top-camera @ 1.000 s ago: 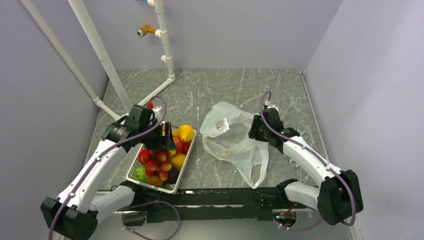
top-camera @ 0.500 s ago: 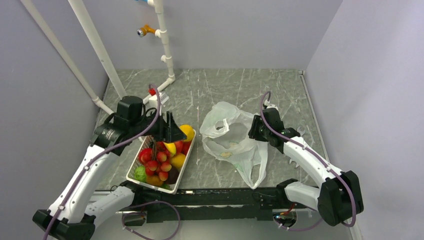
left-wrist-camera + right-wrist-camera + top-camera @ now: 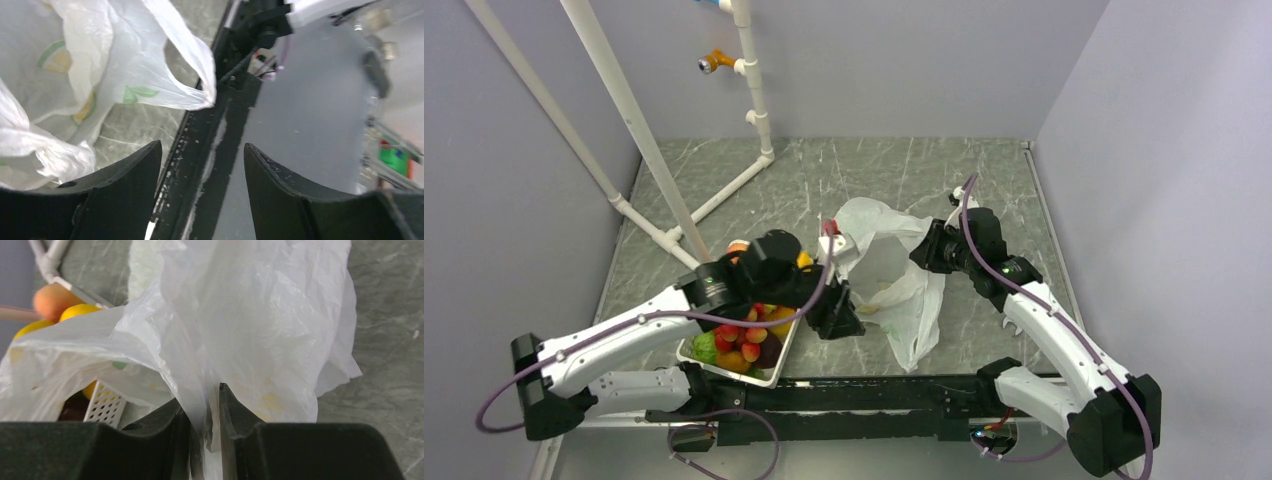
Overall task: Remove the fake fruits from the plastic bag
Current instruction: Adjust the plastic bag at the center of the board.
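Note:
The plastic bag (image 3: 879,265) is thin, white and crinkled, pulled up into a peak at its right side. My right gripper (image 3: 921,255) is shut on a fold of its film; the right wrist view shows the bag (image 3: 260,315) pinched between the gripper (image 3: 205,395) jaws. My left gripper (image 3: 842,322) hangs open and holds nothing, just left of the bag's lower edge, with the bag (image 3: 125,65) to its right. Fake fruits lie in the white basket (image 3: 729,370): a red bunch (image 3: 742,335) and a green one (image 3: 705,347). No fruit shape shows inside the bag.
A white pipe frame (image 3: 634,120) slants across the back left. A black rail (image 3: 864,390) runs along the table's front edge, right under the open left gripper (image 3: 202,150). Behind the bag, the right wrist view shows the basket's wall (image 3: 102,405) and an orange fruit (image 3: 52,300).
My left arm swung right, from over the basket to the bag's left side. My right gripper closed on the bag and raised it, so the film now bunches upward.

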`<move>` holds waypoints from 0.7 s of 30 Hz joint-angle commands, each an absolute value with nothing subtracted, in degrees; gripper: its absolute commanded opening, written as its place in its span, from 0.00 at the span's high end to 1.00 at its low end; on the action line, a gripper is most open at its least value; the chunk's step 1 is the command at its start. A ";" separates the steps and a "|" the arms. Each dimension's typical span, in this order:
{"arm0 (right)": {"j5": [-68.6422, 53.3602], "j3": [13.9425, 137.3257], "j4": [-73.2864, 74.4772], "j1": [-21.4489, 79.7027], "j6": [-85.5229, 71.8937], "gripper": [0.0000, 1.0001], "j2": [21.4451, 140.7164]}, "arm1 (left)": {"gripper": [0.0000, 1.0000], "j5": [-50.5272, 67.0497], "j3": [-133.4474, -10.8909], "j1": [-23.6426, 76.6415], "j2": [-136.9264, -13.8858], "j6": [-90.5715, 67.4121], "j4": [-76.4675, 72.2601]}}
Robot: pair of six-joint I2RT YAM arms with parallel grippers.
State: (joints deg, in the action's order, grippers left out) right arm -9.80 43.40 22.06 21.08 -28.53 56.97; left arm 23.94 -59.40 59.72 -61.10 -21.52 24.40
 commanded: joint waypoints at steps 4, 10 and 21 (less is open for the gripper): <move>-15.14 45.24 22.77 21.01 -30.16 0.76 53.31 | 0.37 -4.28 -65.14 69.60 -72.15 -17.38 21.68; -14.08 42.82 24.31 20.94 -29.51 0.79 52.00 | 0.44 -10.60 -65.54 66.51 -78.73 -19.53 19.56; -17.15 42.80 23.97 21.00 -32.12 0.87 49.10 | 0.62 -20.89 -66.36 62.61 -91.79 -19.31 8.82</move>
State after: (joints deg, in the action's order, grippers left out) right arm -15.62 41.78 24.25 21.08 -30.98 50.74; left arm -13.10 -66.13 63.29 -90.41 -18.70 17.34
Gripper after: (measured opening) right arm 0.135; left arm 0.420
